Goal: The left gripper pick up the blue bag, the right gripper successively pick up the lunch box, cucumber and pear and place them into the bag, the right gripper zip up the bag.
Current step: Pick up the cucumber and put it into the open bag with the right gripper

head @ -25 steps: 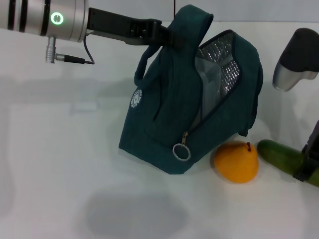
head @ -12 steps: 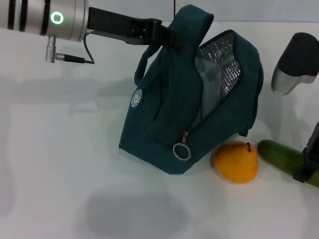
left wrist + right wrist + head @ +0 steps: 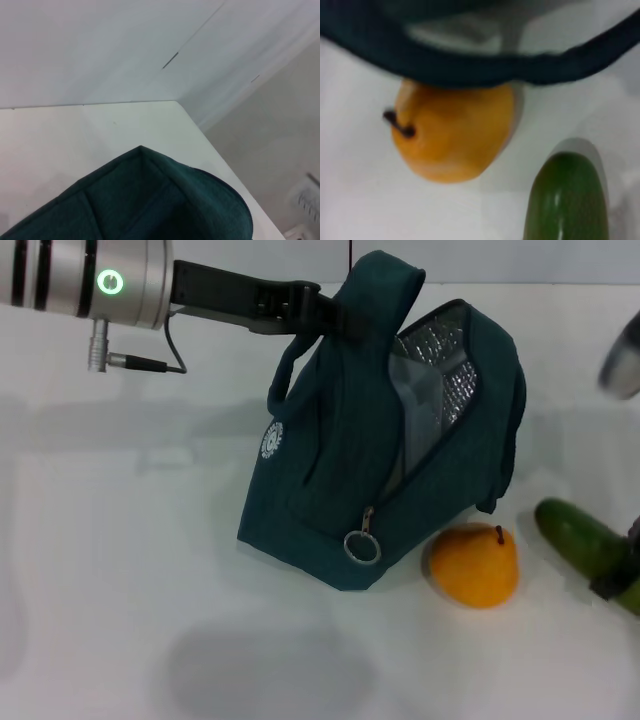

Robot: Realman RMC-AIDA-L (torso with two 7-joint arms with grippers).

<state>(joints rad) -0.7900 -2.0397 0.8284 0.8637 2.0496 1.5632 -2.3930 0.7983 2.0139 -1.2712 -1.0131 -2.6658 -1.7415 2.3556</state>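
Observation:
The blue bag stands open on the white table, its foil lining showing. My left gripper is shut on its top handle, whose fabric shows at the bottom of the left wrist view. The lunch box shows as clear plastic inside the bag's mouth. The pear lies on the table right in front of the bag. The cucumber lies tilted to the pear's right, its far end in my right gripper at the frame edge. The right wrist view shows the pear, the cucumber and the bag's edge.
The ring zip pull hangs at the bag's lower front. The white table stretches out left of and in front of the bag. The right arm's silver wrist shows at the right edge.
The cucumber's near end has shifted a little right and back. The right arm has moved toward the right edge. The left gripper and bag have barely moved.

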